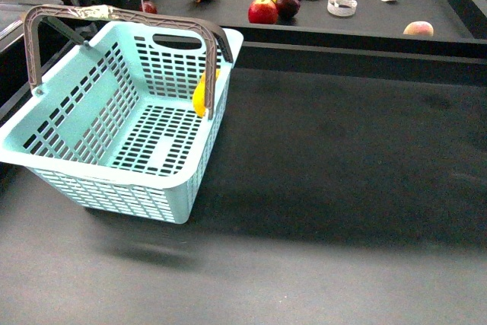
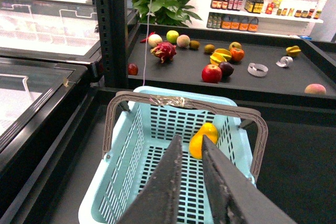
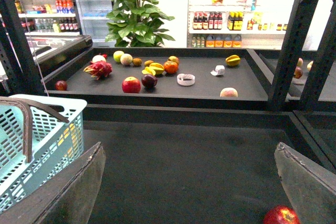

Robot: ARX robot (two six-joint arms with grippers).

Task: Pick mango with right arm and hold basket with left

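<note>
basket [image 1: 114, 135] top open – raised handles [image 1: 114, 14] cross it | mango [image 1: 199, 98] at wall

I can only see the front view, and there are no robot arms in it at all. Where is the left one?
Observer: The left gripper hangs above the basket, jaws a little apart, gripping nothing.
Operator: And the right one?
Observer: The right gripper is wide open and empty, over the dark table beside the basket.
Operator: Is anything near it that I can't see?
Observer: A red apple lies on that table, close to one of its fingers.
</note>
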